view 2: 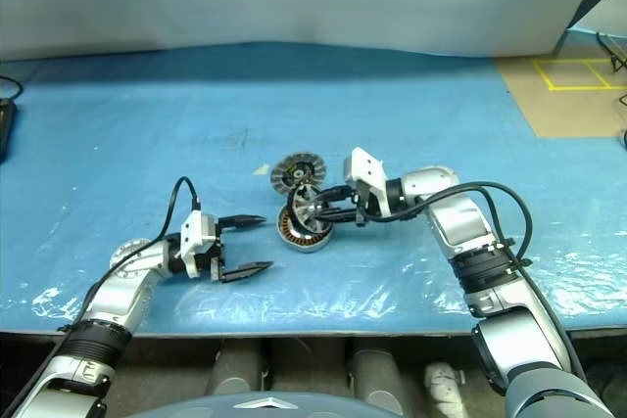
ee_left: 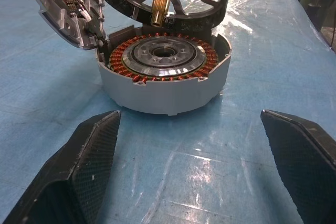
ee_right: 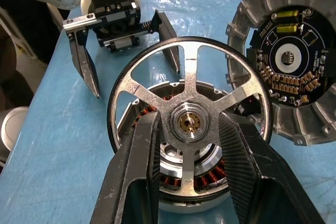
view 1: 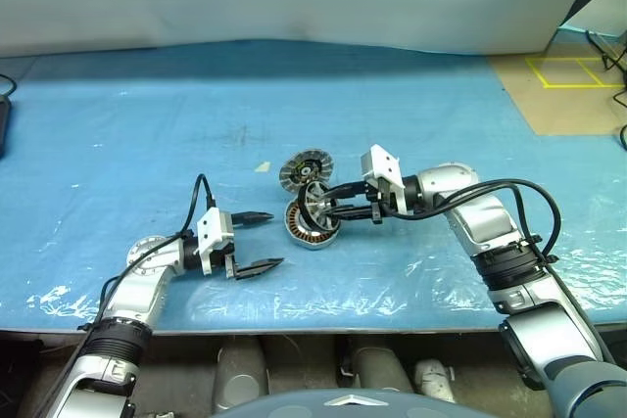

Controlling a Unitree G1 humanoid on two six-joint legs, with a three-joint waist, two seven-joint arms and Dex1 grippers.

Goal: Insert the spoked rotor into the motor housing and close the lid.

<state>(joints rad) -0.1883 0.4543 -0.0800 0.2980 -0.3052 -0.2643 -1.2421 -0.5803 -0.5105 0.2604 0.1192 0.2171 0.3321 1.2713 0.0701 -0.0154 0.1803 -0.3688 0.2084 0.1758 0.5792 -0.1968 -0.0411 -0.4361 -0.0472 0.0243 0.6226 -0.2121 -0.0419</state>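
We cannot see whether the rotor (ee_right: 190, 124) touches the housing (ee_left: 165, 74) beneath; the lid (ee_right: 286, 61) runs off-frame.

Two head views look forward and down over the blue table (view 1: 147, 124) from the near edge, while each wrist view sits close along its own fingers — left facing right, right facing left — all sharing the motor housing (ee_left: 165, 80).

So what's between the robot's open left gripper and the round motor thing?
Just bare blue table cover. The left wrist view shows nothing between the left gripper and the motor housing.
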